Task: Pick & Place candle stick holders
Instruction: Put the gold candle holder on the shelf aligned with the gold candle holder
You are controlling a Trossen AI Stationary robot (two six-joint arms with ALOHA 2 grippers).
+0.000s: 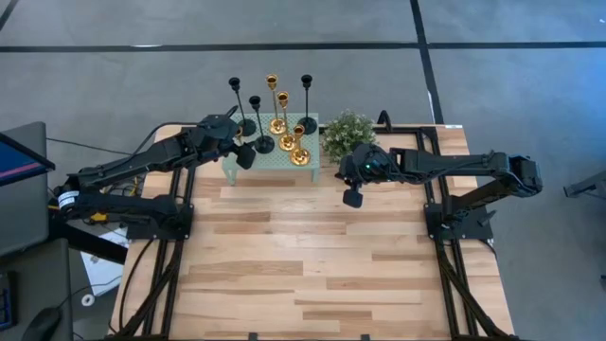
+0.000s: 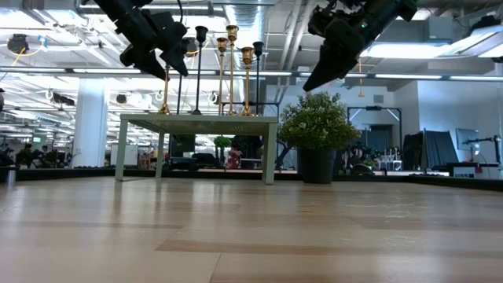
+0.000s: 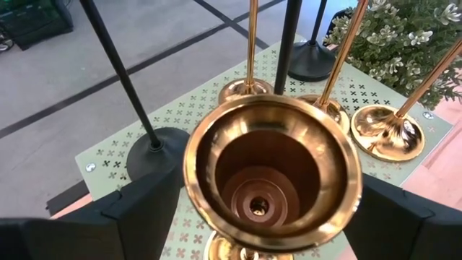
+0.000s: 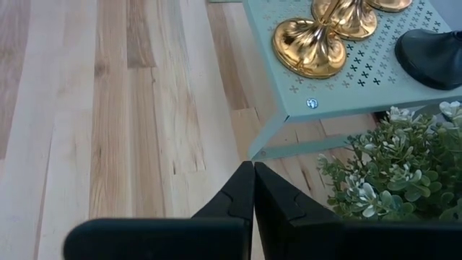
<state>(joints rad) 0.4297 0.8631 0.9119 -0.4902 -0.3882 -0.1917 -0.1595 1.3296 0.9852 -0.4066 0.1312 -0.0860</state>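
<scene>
Gold holder (image 3: 271,170) between open left hand (image 3: 271,217)

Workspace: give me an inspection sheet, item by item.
Surface: wooden plank table, front bare.
Job's things: candle stick holders, black and gold, standing on the mint-green little table.
Clutter: potted plant beside the little table.
Grippers: left hand open, its fingers either side of a gold holder's cup; right hand shut, empty, raised near the plant.
Cables: wires at the left arm's base.
Surroundings: grey floor, monitor at left edge.
</scene>
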